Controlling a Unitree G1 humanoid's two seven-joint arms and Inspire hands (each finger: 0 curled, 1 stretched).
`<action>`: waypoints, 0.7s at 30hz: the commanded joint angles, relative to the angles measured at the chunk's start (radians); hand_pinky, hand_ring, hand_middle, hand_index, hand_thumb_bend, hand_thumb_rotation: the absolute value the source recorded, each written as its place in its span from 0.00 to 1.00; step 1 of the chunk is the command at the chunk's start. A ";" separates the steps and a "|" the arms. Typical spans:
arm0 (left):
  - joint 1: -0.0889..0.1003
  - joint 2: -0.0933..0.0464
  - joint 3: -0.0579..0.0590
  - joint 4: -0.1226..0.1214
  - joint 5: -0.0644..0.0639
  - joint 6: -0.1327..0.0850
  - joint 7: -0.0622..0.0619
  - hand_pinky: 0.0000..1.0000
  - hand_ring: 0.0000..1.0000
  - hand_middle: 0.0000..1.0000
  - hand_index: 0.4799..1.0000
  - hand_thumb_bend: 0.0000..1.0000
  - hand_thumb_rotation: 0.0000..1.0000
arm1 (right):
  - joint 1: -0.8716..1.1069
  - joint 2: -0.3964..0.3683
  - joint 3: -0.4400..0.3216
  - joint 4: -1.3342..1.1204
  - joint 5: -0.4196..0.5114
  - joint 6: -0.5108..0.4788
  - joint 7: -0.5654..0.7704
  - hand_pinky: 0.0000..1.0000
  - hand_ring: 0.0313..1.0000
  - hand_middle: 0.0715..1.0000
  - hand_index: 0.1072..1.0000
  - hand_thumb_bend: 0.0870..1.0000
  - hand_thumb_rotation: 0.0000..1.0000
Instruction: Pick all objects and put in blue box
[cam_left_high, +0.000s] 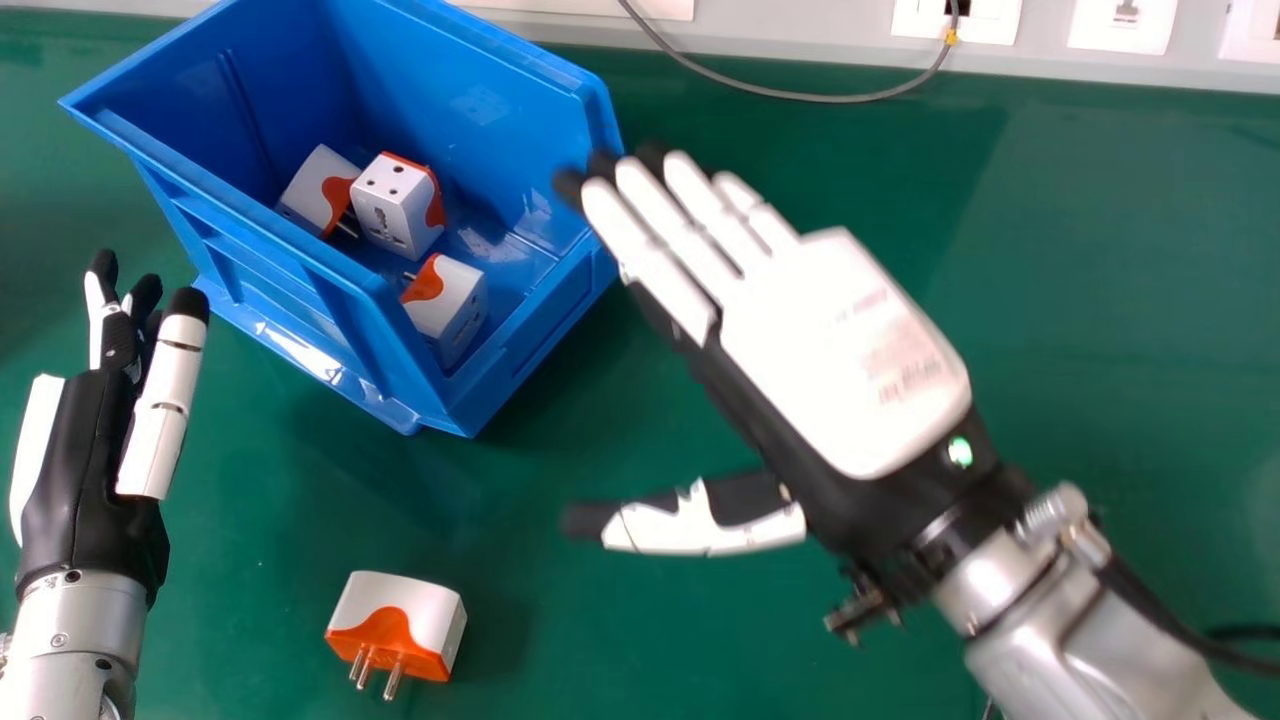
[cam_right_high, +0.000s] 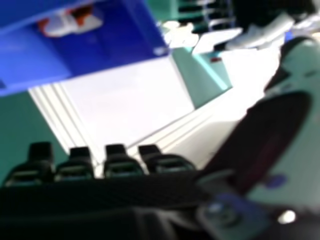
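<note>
Adapter (cam_left_high: 398, 618) on desk (cam_left_high: 620, 650), 6 o'clock of box (cam_left_high: 535, 345); R hand (cam_left_high: 850, 355) open, empty. Last pick prob. next: reach toward 8 o'clock.

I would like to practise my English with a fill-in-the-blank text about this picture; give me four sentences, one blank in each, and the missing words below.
1. The colour of the box is ____.
2. Inside the box, the adapters number ____.
3. The prongs of the lone adapter on the table point toward the head view's ____ edge.
4. The hand at the head view's left side is the robot's ____ hand.

Missing words: blue; three; bottom; left.
</note>
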 joint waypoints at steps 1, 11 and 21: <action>0.005 0.001 0.009 -0.011 0.000 -0.032 0.004 1.00 1.00 1.00 1.00 0.40 0.90 | 0.033 -0.024 -0.016 -0.030 0.001 -0.051 -0.016 0.98 1.00 1.00 0.99 0.45 0.65; 0.026 0.021 0.008 0.020 0.028 -0.091 -0.001 1.00 1.00 1.00 1.00 0.42 0.93 | 0.010 -0.134 -0.016 0.040 0.080 -0.286 0.067 0.97 0.98 0.98 0.94 0.43 0.63; 0.040 0.023 0.012 0.017 0.021 -0.091 -0.004 1.00 1.00 1.00 1.00 0.45 0.95 | -0.154 -0.072 0.049 0.148 0.064 -0.410 0.141 0.90 0.94 0.94 0.89 0.43 0.52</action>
